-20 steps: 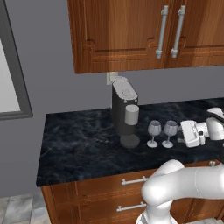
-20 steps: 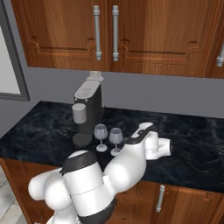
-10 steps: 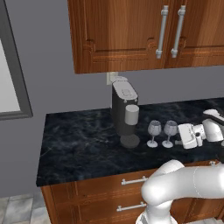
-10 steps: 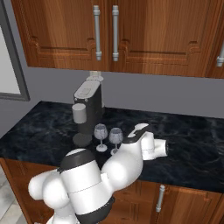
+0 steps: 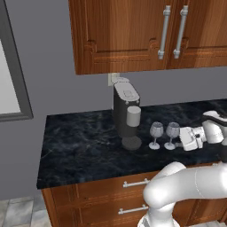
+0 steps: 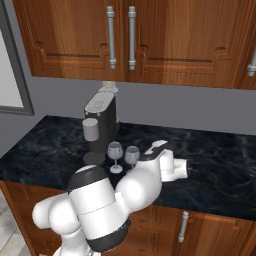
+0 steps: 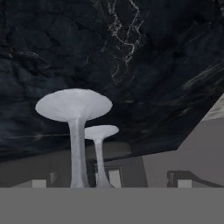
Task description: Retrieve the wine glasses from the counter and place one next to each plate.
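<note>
Gripper (image 5: 182, 141) level beside nearer glass (image 5: 172, 135), jaw state not discernible. Both glasses upright on the dark surface (image 5: 80, 146); second glass (image 5: 156, 134) just beyond, coffee machine (image 5: 126, 111) behind. Reaching step; next, likely close on the stem. Hand view shows feet (image 7: 73, 105) inverted.

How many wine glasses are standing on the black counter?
2. One wine glass stands just right of the coffee machine; the other wine glass stands beside it, nearest the claw. Both are upright on the counter.
</note>
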Available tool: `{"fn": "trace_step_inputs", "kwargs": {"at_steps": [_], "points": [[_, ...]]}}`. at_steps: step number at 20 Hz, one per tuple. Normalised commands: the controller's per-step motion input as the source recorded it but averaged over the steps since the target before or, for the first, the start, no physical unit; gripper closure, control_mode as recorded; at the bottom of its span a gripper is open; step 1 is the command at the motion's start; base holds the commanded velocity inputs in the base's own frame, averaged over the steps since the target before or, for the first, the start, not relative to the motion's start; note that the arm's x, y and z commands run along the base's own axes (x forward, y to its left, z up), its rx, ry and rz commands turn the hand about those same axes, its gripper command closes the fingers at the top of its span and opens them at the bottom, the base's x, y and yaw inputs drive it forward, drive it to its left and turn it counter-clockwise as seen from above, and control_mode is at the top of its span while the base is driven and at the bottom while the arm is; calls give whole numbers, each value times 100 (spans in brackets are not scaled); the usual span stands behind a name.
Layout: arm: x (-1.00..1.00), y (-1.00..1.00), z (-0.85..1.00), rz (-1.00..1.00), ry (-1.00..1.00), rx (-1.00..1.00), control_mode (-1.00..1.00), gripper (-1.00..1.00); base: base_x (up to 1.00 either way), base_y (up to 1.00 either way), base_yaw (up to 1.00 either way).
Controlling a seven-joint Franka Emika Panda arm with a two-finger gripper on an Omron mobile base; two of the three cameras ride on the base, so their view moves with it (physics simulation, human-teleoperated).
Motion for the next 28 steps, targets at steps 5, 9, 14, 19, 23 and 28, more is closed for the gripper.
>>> {"fn": "trace_step_inputs", "kwargs": {"at_steps": [5, 9, 14, 19, 23, 28], "points": [[0, 12, -13, 0, 0, 0, -100, -100, 0, 0, 0], [0, 8, -8, 0, 0, 0, -100, -100, 0, 0, 0], [0, 2, 0, -4, 0, 0, -100, -100, 0, 0, 0], [0, 0, 0, -10, 0, 1, -100, -100, 0, 0, 0], [0, 19, 0, -12, 0, 0, -100, -100, 0, 0, 0], [0, 12, 0, -12, 0, 0, -100, -100, 0, 0, 0]]}}
